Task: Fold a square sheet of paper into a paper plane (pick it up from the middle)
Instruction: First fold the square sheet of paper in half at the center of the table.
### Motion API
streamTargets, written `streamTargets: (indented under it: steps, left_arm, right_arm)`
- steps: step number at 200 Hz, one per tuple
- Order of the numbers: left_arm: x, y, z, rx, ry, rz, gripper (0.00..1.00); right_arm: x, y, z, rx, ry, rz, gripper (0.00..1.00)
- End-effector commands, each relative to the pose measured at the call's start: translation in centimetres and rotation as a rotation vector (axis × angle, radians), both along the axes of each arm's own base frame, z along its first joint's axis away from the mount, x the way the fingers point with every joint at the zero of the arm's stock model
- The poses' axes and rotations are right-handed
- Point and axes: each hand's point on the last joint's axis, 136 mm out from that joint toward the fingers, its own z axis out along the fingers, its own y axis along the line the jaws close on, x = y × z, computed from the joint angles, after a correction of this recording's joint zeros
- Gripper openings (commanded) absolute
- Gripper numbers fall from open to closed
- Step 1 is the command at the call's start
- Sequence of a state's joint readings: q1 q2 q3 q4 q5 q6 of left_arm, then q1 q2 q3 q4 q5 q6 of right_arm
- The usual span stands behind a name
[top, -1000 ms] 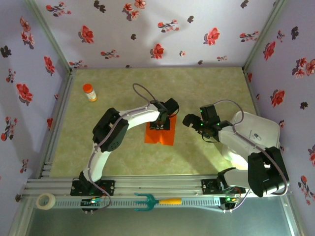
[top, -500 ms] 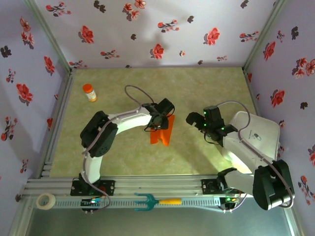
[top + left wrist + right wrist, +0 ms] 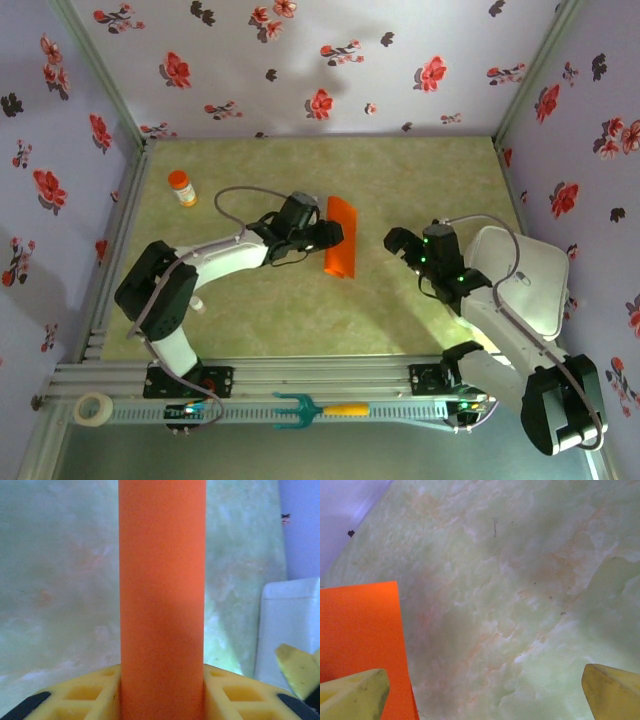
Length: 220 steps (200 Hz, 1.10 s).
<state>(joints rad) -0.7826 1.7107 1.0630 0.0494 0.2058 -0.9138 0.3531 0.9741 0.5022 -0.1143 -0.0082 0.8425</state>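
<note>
left gripper (image 3: 325,234) clamped on the square sheet of paper (image 3: 341,238) at its middle | sheet hangs curled over above mid-table (image 3: 260,320), likely readying the centre crease | right gripper (image 3: 398,242) spread wide, empty, near its right side, probably to assist
</note>
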Motion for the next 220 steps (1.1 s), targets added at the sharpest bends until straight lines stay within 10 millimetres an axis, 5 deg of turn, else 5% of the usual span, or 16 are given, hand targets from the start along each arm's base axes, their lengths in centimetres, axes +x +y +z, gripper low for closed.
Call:
streamTargets:
  steps: [1,54,142,220]
  left_arm:
    - [-0.6,-1.3,1.8,-0.154,0.003,-0.031,0.39]
    - [-1.6,-1.6,-0.9,-0.245,0.086,-0.018,0.39]
    - [-2.6,-1.3,-5.6,-0.183,0.203,-0.013,0.39]
    - [-2.9,-0.4,-7.8,-0.101,0.233,0.011,0.40]
  right_arm:
    - [0.6,0.9,1.0,0.079,-0.056,0.017,0.99]
    - [0.5,3.8,1.5,0.160,-0.059,0.162,0.99]
    - [0.8,4.9,-0.2,0.196,0.028,0.180,0.99]
    - [0.8,5.0,-0.8,0.198,0.044,0.185,0.99]
